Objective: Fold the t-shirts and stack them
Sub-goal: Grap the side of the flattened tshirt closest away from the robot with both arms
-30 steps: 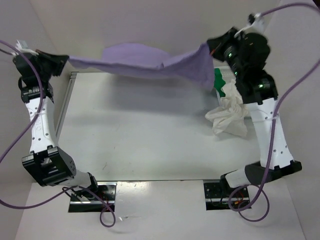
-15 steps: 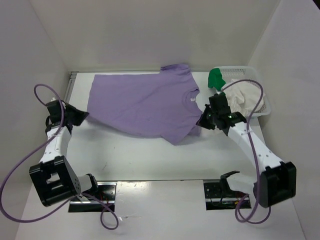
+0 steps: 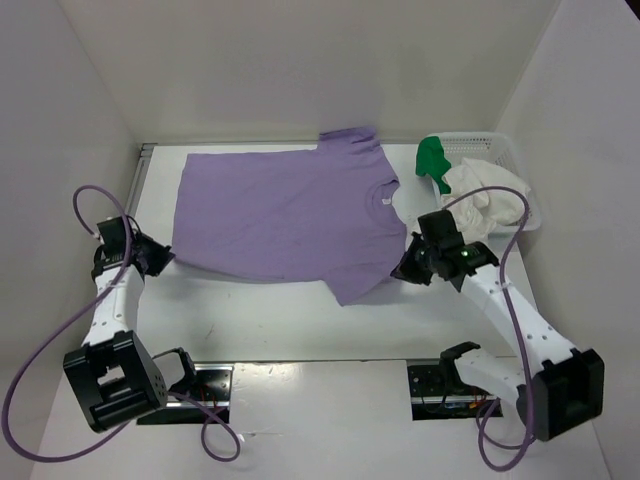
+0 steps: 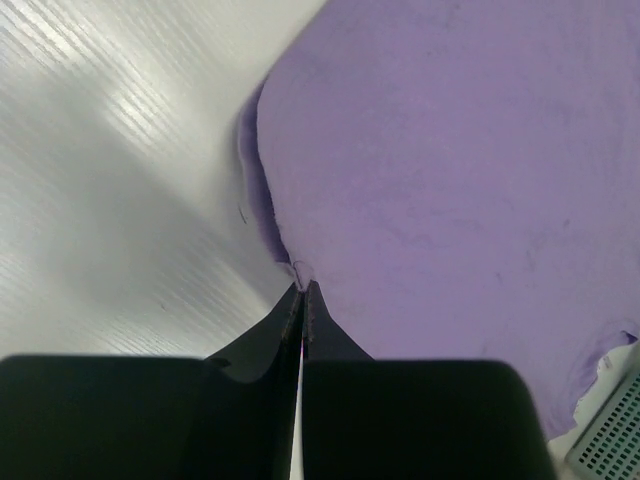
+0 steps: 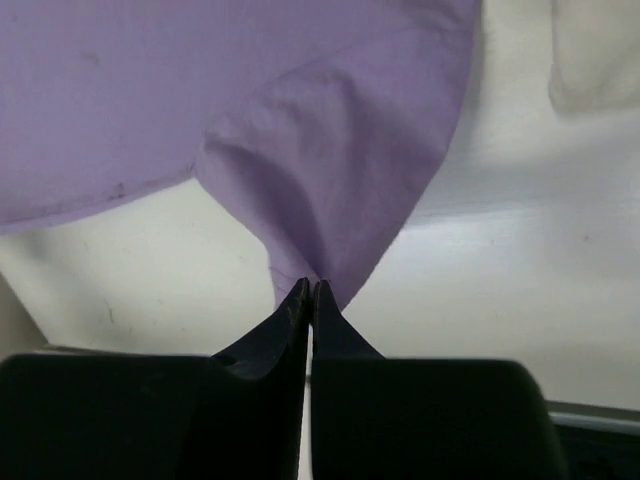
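On the desk [image 3: 280,320] the purple shirt [image 3: 280,215] is spread flat, close to the far edge. At the far right corner the basket [image 3: 503,146] is placed, with the white shirt [image 3: 485,200] and the green shirt [image 3: 432,158] hanging over its rim. The left tool [image 3: 168,258] and the right tool [image 3: 403,268] are each closed tightly on a near corner of the purple shirt.

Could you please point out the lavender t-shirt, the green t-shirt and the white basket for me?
lavender t-shirt [image 3: 280,215], top view, its spread body.
green t-shirt [image 3: 432,158], top view, its bunched fold.
white basket [image 3: 485,142], top view, far wall.
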Robot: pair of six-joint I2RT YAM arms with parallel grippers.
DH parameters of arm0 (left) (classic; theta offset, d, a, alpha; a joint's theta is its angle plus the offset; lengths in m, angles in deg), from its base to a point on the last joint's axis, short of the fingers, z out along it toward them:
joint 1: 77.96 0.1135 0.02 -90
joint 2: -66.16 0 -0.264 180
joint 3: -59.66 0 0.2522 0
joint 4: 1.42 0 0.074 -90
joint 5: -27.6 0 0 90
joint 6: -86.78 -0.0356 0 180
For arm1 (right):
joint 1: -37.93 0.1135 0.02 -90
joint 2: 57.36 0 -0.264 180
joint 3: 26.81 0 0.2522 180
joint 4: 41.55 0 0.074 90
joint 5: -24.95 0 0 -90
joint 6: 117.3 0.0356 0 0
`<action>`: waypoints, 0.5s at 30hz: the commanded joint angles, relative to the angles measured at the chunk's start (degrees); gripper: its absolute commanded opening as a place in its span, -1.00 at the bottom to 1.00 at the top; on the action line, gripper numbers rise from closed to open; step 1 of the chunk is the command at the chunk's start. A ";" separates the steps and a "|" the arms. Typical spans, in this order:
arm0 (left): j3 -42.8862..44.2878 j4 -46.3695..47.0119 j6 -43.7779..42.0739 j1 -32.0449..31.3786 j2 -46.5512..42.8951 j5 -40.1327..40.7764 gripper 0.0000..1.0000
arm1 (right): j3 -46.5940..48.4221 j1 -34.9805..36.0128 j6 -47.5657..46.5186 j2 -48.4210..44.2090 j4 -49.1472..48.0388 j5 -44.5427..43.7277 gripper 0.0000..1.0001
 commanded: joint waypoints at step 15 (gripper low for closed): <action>7.86 11.08 3.43 0.62 17.20 -3.87 -1.00 | 30.88 -6.16 -12.77 31.94 -11.17 -10.04 -1.00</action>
